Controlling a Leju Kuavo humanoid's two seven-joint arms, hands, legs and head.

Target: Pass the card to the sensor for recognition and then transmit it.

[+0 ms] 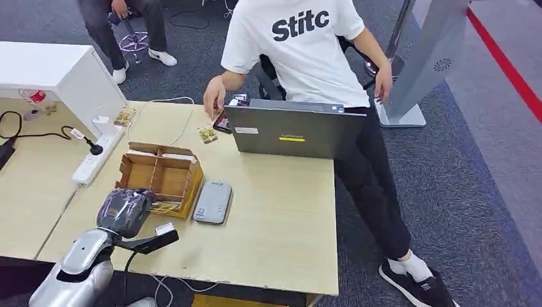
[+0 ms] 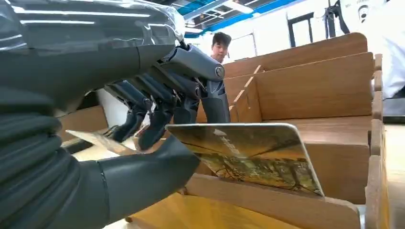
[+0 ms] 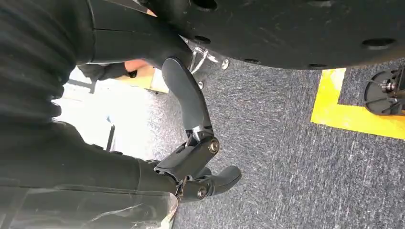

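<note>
Left hand (image 1: 124, 211), lower left of the head view, at the near edge of the wooden box (image 1: 160, 176). In the left wrist view the card (image 2: 248, 155) is pinched between thumb and fingers (image 2: 157, 112), lying nearly flat just above the box's front wall, its long axis running away from the hand toward frame right. The grey sensor (image 1: 213, 201) sits on the desk (image 1: 281, 217) immediately right of the box; the move is judged a short rightward carry. Right hand (image 3: 198, 167) hangs over carpet, fingers curled, holding nothing.
</note>
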